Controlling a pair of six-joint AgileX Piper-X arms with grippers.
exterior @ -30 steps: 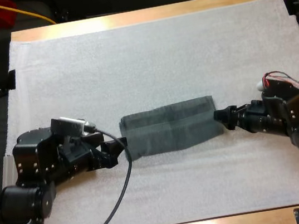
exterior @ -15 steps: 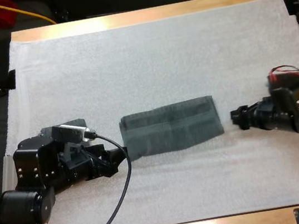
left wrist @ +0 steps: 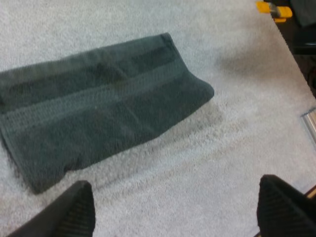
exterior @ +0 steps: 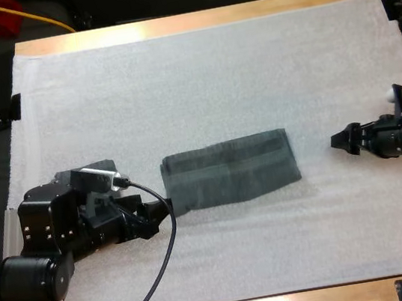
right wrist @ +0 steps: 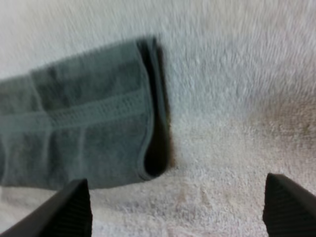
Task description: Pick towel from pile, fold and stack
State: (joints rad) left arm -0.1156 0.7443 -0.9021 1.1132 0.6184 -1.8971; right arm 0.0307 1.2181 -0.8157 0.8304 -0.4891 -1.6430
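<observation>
Your towel (exterior: 229, 171) lies flat on the white mat (exterior: 197, 75) that covers the wooden surface (exterior: 197, 21). It sits about midway between the two arms and somewhat towards the near side. It is dark grey-green and folded into one long strip that runs left to right, with a woven band along its length.

Your left end effector (exterior: 160, 208) sits high over the mat, just beside the towel's left end at its near corner. In the left wrist view its two black fingers (left wrist: 74, 210) stand wide apart with only bare mat between them. It is released and holds nothing, and the towel lies just beyond the fingertips.

Your right end effector (exterior: 339, 139) points at the towel's right end from well apart, with a stretch of bare mat between them. In the right wrist view its fingers (right wrist: 286, 202) are also spread wide and clear of everything, so it too is released and empty. That view looks onto the towel's right end, where the stacked layers show along the edge and the near corner is rounded.
</observation>
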